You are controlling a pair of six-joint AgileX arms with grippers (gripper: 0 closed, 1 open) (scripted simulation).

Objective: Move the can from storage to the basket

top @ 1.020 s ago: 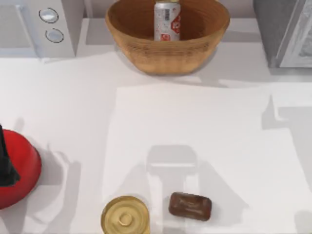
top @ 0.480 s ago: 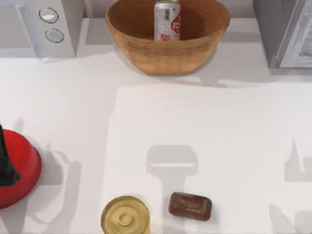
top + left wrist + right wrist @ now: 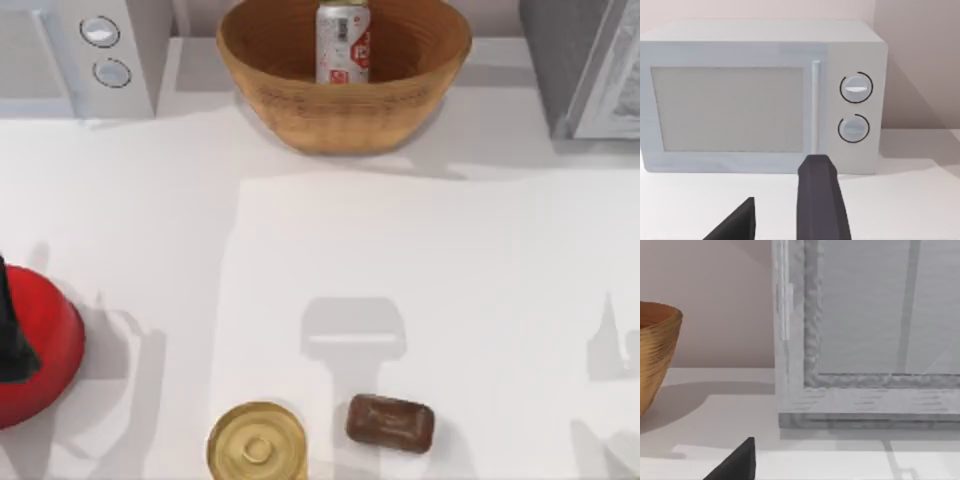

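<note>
Silver with red marks, the can [image 3: 343, 42] is standing upright inside the basket [image 3: 300, 95] at the table's [image 3: 420, 280] far edge. Left hand [image 3: 785, 210] is facing the microwave [image 3: 730, 105], fingers apart, gripping nothing. The right hand [image 3: 737, 462] is not holding anything.

The can [image 3: 343, 42], standing in the basket [image 3: 345, 100], carries the one printed label: red marks and a white panel with small dark print, but no word, brand or number on it can be made out. The microwave [image 3: 760, 95] has two round dials [image 3: 856, 87], each with a plain pointer bar and no figures or scale marks around it that can be read. The gold tin [image 3: 257, 444], the brown block [image 3: 390, 423], the red object [image 3: 30, 350] and the grey cabinet [image 3: 865, 335] bear no lettering.
</note>
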